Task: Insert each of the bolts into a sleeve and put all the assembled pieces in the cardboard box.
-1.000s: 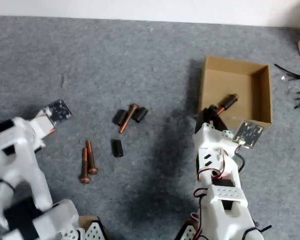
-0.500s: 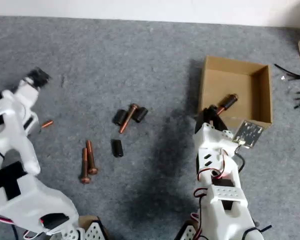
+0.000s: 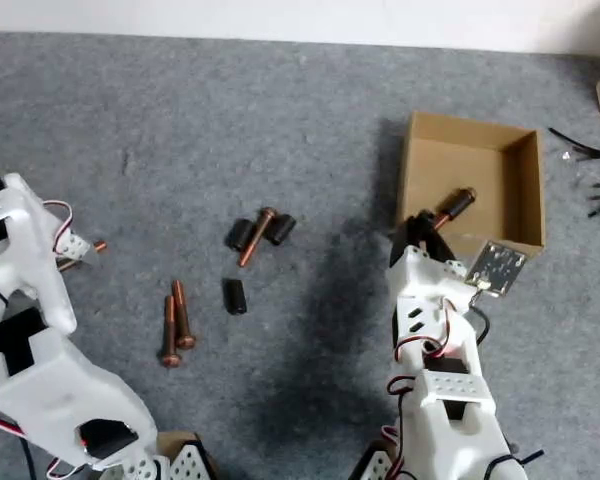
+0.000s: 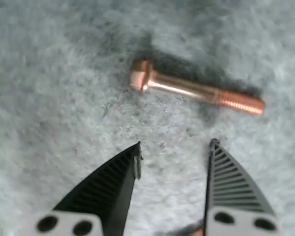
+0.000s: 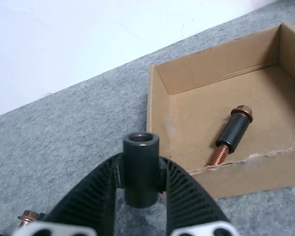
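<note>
Grey tabletop carries a loose bolt at the left, just ahead of my released left hand, while my right hand clenches an upright sleeve beside the cardboard box, so next I'd pinch that bolt squarely.

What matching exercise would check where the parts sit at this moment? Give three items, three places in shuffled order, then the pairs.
Items:
1. upright sleeve
2. assembled piece
3. lone bolt

Places:
A. on the carpet, ahead of the left gripper, jaws open
B. lying inside the cardboard box
C. clamped in the right gripper, jaws shut on it

Pairs: 1-C, 2-B, 3-A
</note>
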Available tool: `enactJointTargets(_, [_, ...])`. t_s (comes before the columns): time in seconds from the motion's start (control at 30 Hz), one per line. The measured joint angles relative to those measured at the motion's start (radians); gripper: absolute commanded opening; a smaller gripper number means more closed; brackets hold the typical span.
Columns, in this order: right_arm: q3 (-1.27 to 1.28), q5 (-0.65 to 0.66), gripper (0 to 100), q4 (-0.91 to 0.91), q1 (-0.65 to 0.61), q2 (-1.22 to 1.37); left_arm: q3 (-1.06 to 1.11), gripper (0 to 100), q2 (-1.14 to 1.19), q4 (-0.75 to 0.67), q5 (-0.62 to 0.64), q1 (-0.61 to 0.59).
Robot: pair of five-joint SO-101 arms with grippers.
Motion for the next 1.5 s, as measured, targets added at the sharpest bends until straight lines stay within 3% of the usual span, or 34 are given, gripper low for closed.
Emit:
enactJointTargets(0.2, [0.0,0.0,0.5,0.0,0.0,0.0,-0.037,21,0.005,-0.084,0.253,0.0])
enactJointTargets(0.3, [0.0,0.0,0.5,0.0,0.0,0.0,-0.037,21,0.011,-0.103,0.31,0.0])
enactJointTargets(0.57, [0.0,0.0,0.5,0.0,0.0,0.0,-0.012,21,0.012,-0.124,0.333,0.0])
enactJointTargets(0.83, [0.0,0.0,0.5,0.0,0.0,0.0,0.15,21,0.012,-0.359,0.416,-0.002])
enactJointTargets(1.07, [0.0,0.0,0.5,0.0,0.0,0.0,0.175,21,0.011,-0.39,0.417,-0.002])
enactJointTargets(1.13, [0.0,0.0,0.5,0.0,0.0,0.0,0.18,17,0.011,-0.39,0.417,-0.002])
enactJointTargets(1.27, [0.0,0.0,0.5,0.0,0.0,0.0,0.18,0,0.011,-0.396,0.42,0.0])
enactJointTargets(1.5, [0.0,0.0,0.5,0.0,0.0,0.0,0.166,0,0.049,-0.407,0.419,-0.012])
